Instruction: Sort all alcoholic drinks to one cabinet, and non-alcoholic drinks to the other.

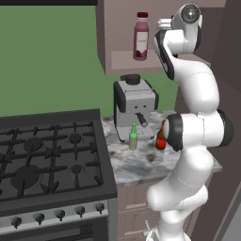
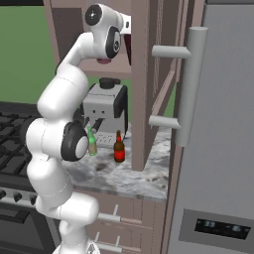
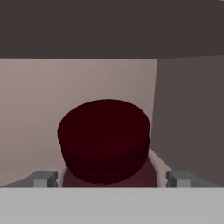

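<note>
In the hand view my gripper [image 3: 111, 179] is open inside the upper cabinet. Its fingertips [image 3: 43, 178] stand wide apart on either side of the pink bottle [image 3: 104, 140], which rests on the cabinet shelf close to the right wall. A sliver of that bottle [image 2: 127, 49] shows beside the hand in the right base view. The pink bottle [image 1: 141, 35] has a dark red cap. Down on the counter are the slim green bottle [image 1: 133, 137] [image 2: 92, 143] and the amber-brown bottle [image 1: 161, 139] [image 2: 119, 148], both upright.
A coffee machine [image 1: 134, 106] stands at the back of the marble counter [image 1: 136, 164], just behind the two small bottles. The stove [image 1: 47, 155] is to the left. A fridge [image 2: 218, 149] is to the right.
</note>
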